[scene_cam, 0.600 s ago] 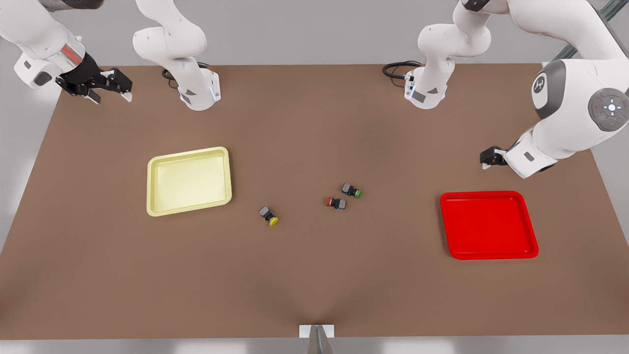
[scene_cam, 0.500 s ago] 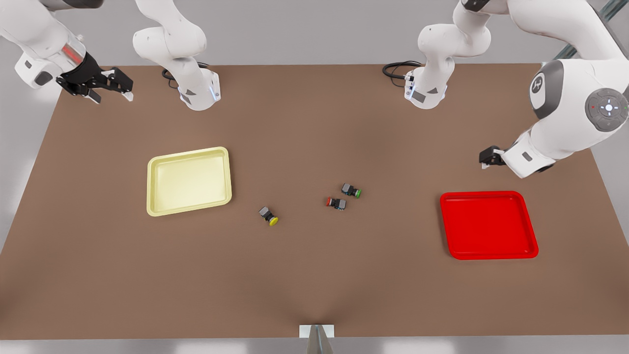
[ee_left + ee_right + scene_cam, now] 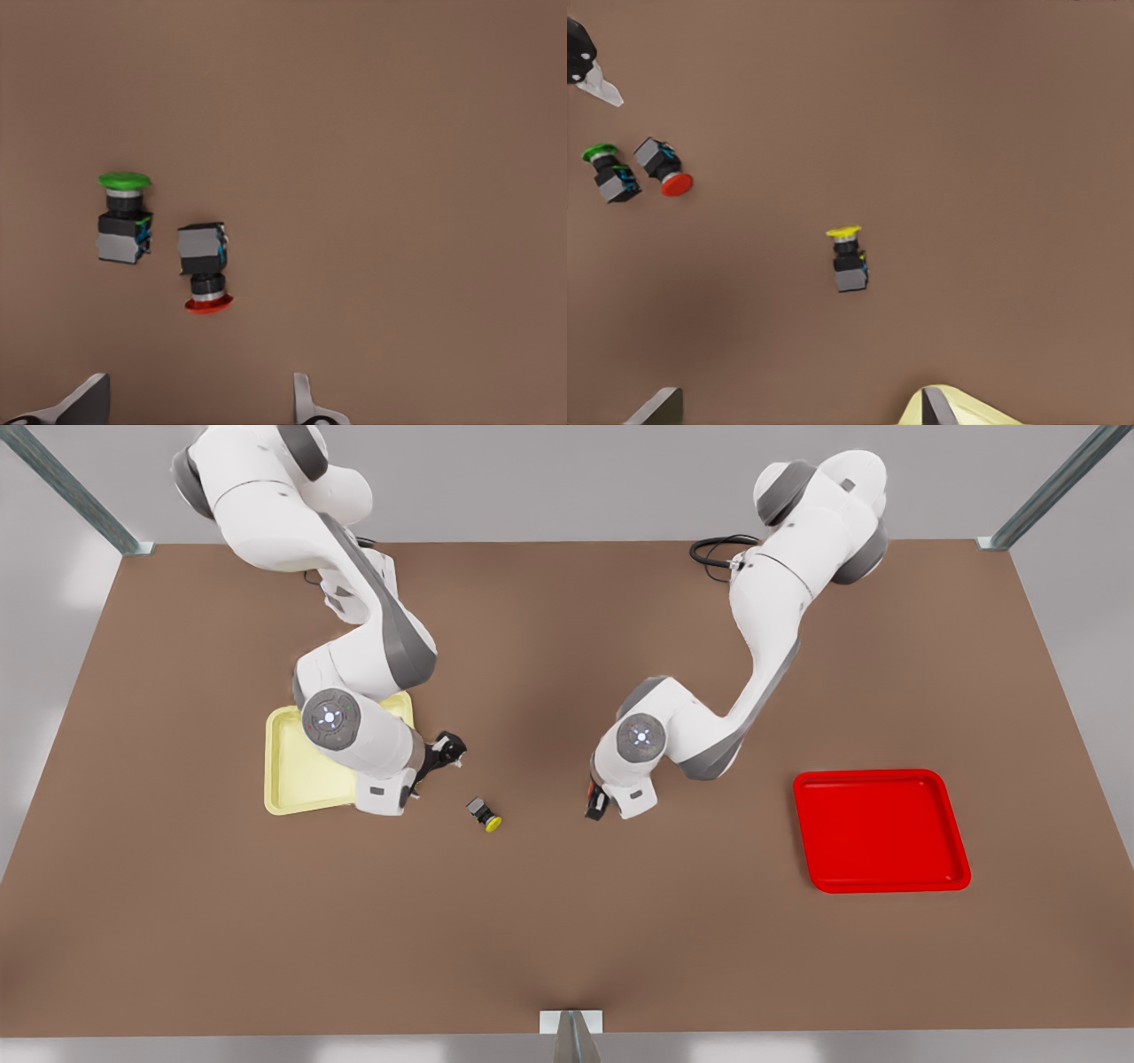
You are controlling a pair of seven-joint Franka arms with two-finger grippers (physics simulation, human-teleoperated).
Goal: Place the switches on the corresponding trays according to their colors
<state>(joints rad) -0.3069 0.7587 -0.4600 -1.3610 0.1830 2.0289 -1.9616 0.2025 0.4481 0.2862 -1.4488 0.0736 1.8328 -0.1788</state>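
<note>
Brown table [image 3: 567,921]: yellow tray [image 3: 297,775], red tray [image 3: 877,831], yellow-capped switch [image 3: 485,814]

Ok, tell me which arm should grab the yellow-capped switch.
The right one. The right gripper hangs open beside the yellow tray, near the yellow-capped switch; the left gripper, open, hovers by the red-capped switch.

My right gripper [image 3: 447,749] hangs low over the table with its fingers [image 3: 660,405] spread wide, wrist bent down beneath a folded elbow. My left gripper [image 3: 594,804] points down too, fingers [image 3: 84,400] parted, the forearm sloping to it from a raised elbow. Both arms reach inward from their bases, wrists facing each other. One fingertip of the left gripper shows far off in the right wrist view.
</note>
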